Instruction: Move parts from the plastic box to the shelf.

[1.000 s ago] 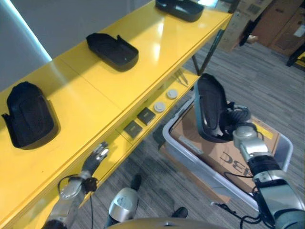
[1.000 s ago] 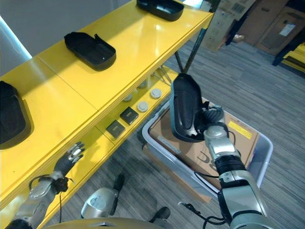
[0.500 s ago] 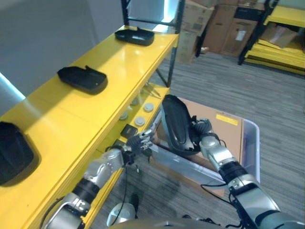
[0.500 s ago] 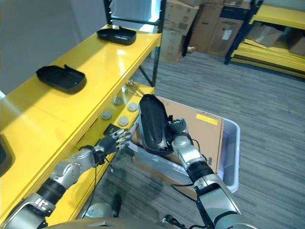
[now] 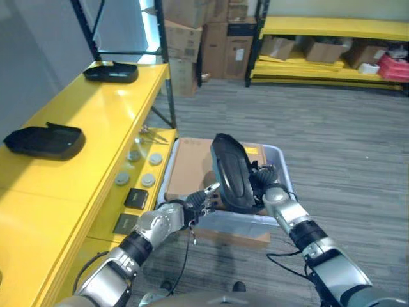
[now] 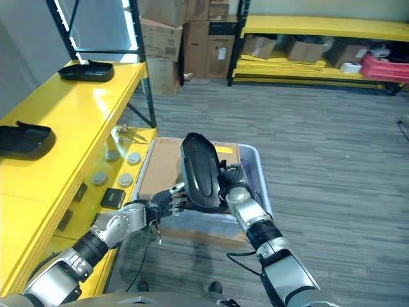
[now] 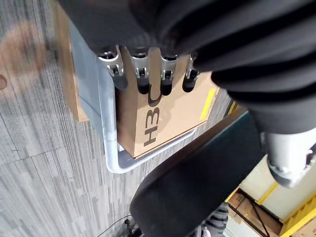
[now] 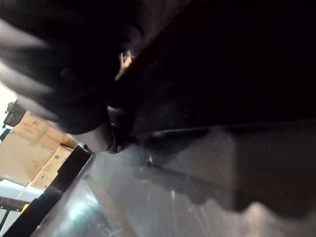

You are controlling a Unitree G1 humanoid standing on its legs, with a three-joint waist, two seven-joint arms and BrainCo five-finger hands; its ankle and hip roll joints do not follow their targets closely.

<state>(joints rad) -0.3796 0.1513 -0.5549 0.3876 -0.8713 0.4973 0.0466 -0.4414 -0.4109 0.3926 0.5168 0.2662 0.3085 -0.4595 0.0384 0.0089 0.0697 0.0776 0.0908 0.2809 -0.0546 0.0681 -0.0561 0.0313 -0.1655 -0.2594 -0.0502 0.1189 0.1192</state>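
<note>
Black moulded part [image 5: 230, 171] was held upright above the plastic box [image 5: 279, 167], gripped at its lower end by the right hand [image 5: 264, 189]. The left hand [image 5: 197, 200] was seen just beside it, fingers [image 7: 141, 76] loosely extended and holding nothing. 3 similar parts [image 5: 45, 141] were already laid on the yellow shelf [image 5: 89, 109], 1 toward its far end. The carrying step was judged underway; next, the part would need swinging across to a bare stretch of the shelf's top.

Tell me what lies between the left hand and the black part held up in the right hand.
Nothing. In the left eye view, the left hand reaches open-fingered toward the black part, which the right hand grips upright over the plastic box; only a small gap separates them.
</note>
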